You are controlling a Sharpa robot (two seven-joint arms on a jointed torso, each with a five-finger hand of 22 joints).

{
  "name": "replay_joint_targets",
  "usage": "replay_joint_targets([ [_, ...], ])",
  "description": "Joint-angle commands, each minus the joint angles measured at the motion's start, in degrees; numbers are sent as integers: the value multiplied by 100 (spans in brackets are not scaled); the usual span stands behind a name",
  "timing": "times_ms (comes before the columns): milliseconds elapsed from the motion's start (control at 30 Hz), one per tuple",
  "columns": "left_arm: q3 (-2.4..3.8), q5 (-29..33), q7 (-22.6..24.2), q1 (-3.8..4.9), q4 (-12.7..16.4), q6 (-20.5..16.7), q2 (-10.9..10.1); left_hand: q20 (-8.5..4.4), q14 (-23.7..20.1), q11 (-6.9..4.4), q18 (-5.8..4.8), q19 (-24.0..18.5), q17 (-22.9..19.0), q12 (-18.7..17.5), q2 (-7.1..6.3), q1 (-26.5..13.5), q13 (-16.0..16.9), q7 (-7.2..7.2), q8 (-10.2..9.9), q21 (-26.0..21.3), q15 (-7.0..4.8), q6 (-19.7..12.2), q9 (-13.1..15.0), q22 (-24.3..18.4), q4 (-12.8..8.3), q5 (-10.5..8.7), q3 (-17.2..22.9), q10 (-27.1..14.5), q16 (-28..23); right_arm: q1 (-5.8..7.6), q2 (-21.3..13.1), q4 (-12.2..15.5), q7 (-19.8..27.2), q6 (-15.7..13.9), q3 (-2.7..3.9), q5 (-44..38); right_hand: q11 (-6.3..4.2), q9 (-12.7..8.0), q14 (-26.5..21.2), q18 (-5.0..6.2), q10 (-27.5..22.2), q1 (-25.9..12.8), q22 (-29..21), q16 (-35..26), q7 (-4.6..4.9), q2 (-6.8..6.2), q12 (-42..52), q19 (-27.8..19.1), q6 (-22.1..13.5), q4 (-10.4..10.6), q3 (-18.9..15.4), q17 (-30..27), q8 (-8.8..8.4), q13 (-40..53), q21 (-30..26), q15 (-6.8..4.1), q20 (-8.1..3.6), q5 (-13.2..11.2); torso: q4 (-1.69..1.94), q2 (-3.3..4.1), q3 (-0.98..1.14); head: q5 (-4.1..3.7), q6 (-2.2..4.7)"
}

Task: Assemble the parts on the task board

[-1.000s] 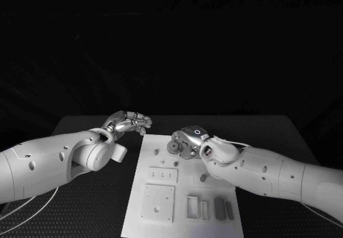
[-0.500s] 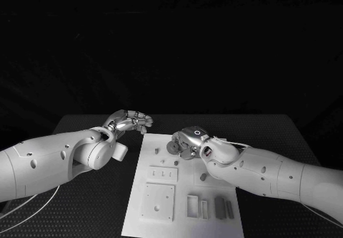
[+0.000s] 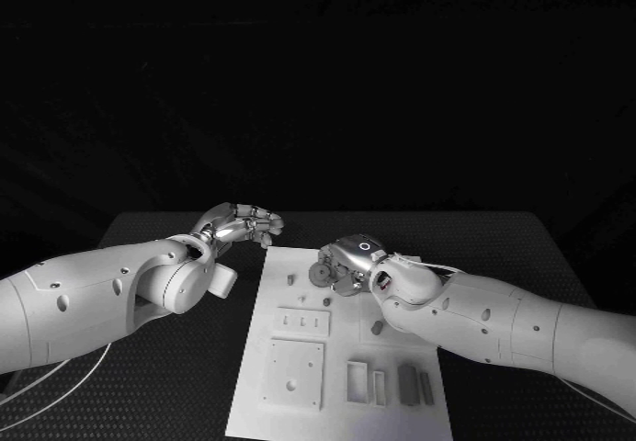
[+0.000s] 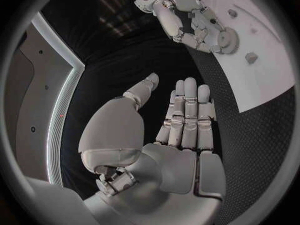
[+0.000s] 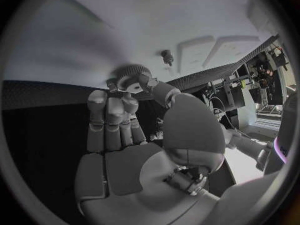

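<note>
The white task board [image 3: 338,354] lies lengthwise in the middle of the table. My right hand [image 3: 347,263] hovers over its far end and pinches a grey toothed gear [image 3: 321,272] between thumb and fingertips. The right wrist view has that gear [image 5: 130,75] just above the board [image 5: 125,30], near a small upright peg [image 5: 167,57]. My left hand [image 3: 246,223] hangs off the board's far left corner with nothing in it. In the left wrist view its fingers [image 4: 187,115] lie straight side by side with the thumb apart. The right hand [image 4: 187,15] and gear [image 4: 226,39] are beyond them.
Small pegs [image 3: 302,300] stand on the board in front of the right hand. A square plate [image 3: 294,372] and a smaller slotted plate [image 3: 302,322] lie on the board's near left. Upright frames [image 3: 357,383] and grey bars [image 3: 408,386] stand at its near right.
</note>
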Motion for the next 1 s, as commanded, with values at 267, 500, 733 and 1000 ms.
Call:
replay_joint_targets([
  [267, 5, 0, 36, 5, 13, 18, 6, 10, -30, 22, 61, -39, -7, -30, 0, -33, 9, 16, -43, 24, 6, -33, 9, -8, -4, -34, 25, -21, 21, -3, -5, -2, -13, 199, -3, 123, 63, -190, -111, 313, -483, 33, -23, -63, 221, -150, -43, -104, -184, -94, -88, -3, -336, -31, -7, 141, 22, 115, -3, -1, -2, -6, 0],
  [500, 5, 0, 34, 5, 6, 16, 10, 10, -30, 25, 61, -39, -8, -35, -4, -35, 11, 23, -50, 25, 6, -39, 11, -9, -2, -33, 24, -23, 21, -3, -23, -7, -3, 324, -3, 179, 13, -194, -150, 313, -530, 89, -25, -63, 166, -92, -24, -143, -247, -189, -74, 6, -304, -43, 5, 96, 34, 1090, 0, -4, 2, -12, 1],
  [733, 6, 0, 35, 5, 8, 7, 8, 11, -30, 28, 61, -39, -9, -40, -6, -40, 13, 30, -57, 27, 6, -44, 13, -10, 1, -34, 24, -24, 22, -3, -39, -46, 5, 577, -3, 335, 21, -173, -178, 313, -566, 131, -19, -52, 165, 236, 12, -186, -169, -396, 127, 19, -206, -49, 29, 114, 50, 2736, -10, -4, 3, -18, -3],
  [1000, 6, 0, 35, 5, 4, 1, -1, 11, -29, 31, 61, -39, -10, -44, -2, -45, 16, 36, -62, 28, 6, -46, 17, -11, 9, -33, 25, -24, 24, -3, -91, -39, 1, 444, -3, 353, 38, -187, -190, 313, -594, -104, -4, -26, 192, 492, 67, -205, -77, -555, 499, 35, -139, -44, 76, 118, 89, 3162, -10, -5, 5, -22, -16],
])
